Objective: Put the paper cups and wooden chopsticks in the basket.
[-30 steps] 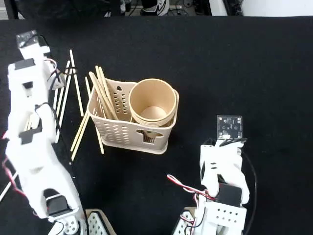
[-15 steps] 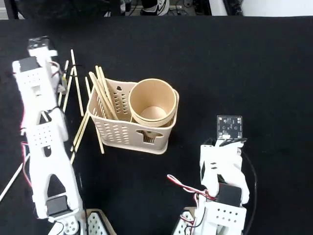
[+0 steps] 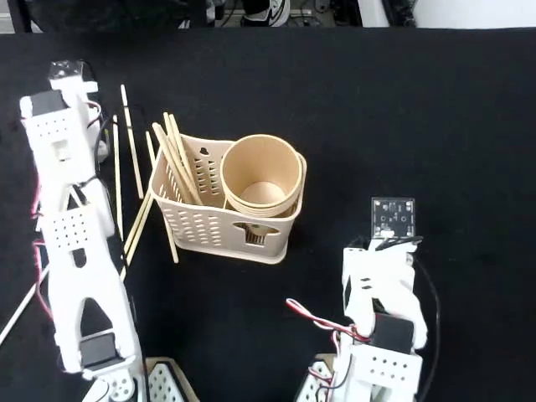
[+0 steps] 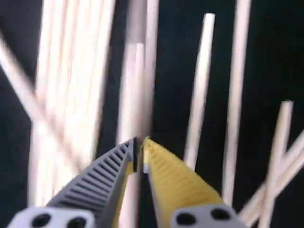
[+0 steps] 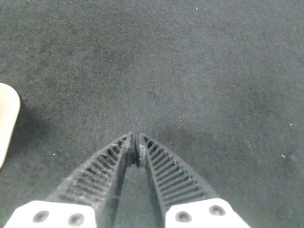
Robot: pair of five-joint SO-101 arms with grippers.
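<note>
A cream basket (image 3: pixel 213 224) stands mid-table. It holds stacked paper cups (image 3: pixel 261 174) and several wooden chopsticks (image 3: pixel 173 153) leaning at its left end. Loose chopsticks (image 3: pixel 131 141) lie on the black cloth left of the basket, and one more (image 3: pixel 117 177) lies straight beside the left arm (image 3: pixel 65 159). In the left wrist view my left gripper (image 4: pixel 140 141) is shut, its tips just over a cluster of loose chopsticks (image 4: pixel 140 90). One of them runs in line with the closed jaws. My right gripper (image 5: pixel 137 142) is shut over bare cloth, right of the basket.
The right arm (image 3: pixel 381 289) sits folded at the front right, its wrist camera board (image 3: pixel 393 216) facing up. A cream corner of the basket (image 5: pixel 6 121) shows in the right wrist view. One stray chopstick (image 3: pixel 18 315) lies at the front left edge. Cables run along the table's back.
The left arm moved down. The loose chopsticks beside it shifted from a crossed, slanted lie to a straighter one. The right arm kept still.
</note>
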